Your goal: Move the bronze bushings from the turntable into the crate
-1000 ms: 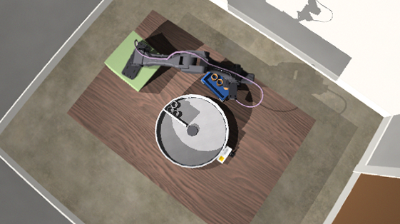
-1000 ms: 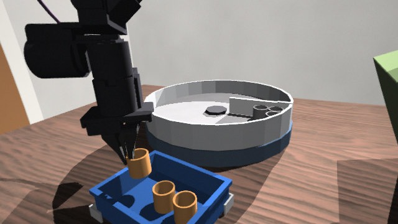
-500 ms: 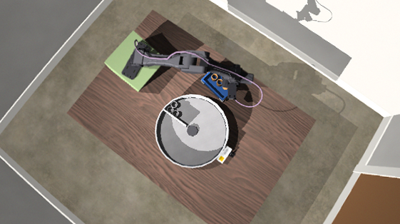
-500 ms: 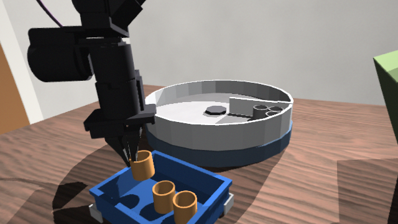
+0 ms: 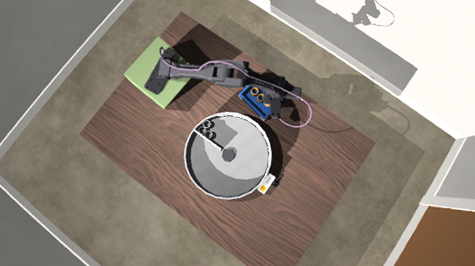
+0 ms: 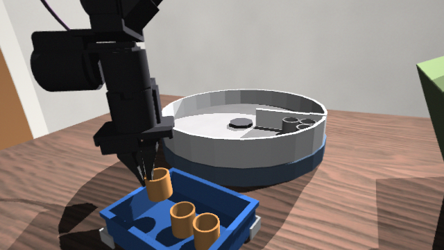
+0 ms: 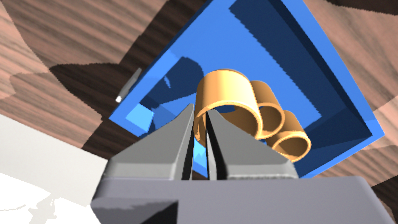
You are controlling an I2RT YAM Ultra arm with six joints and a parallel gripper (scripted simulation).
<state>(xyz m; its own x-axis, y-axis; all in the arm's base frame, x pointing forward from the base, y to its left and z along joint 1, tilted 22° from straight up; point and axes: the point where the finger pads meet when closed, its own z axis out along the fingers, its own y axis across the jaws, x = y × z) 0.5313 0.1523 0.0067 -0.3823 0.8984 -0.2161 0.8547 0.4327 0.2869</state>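
Observation:
My gripper (image 6: 147, 180) (image 7: 199, 112) is shut on the wall of a bronze bushing (image 6: 160, 187) (image 7: 227, 89), one fingertip inside it and one outside. The bushing hangs nearly upright over the blue crate (image 5: 251, 107) (image 6: 208, 194) (image 7: 240, 40), above its floor, at the end nearer the arm's wrist in the exterior view. Two more bronze bushings stand inside the crate, one (image 6: 182, 223) (image 7: 263, 91) beside the other (image 6: 206, 232) (image 7: 293, 121). Three dark steel bushings stand together on the turntable (image 5: 245, 163) (image 6: 243, 153) beside its divider; one steel bushing (image 6: 290, 126) shows most clearly.
The turntable has a raised rim, a straight divider (image 5: 209, 139) (image 6: 274, 119) and a central hub (image 5: 228, 153) (image 6: 241, 123). A small white and yellow box (image 5: 266, 184) sits at its rim. The arm's base stands on a green block (image 5: 140, 70) (image 6: 431, 71).

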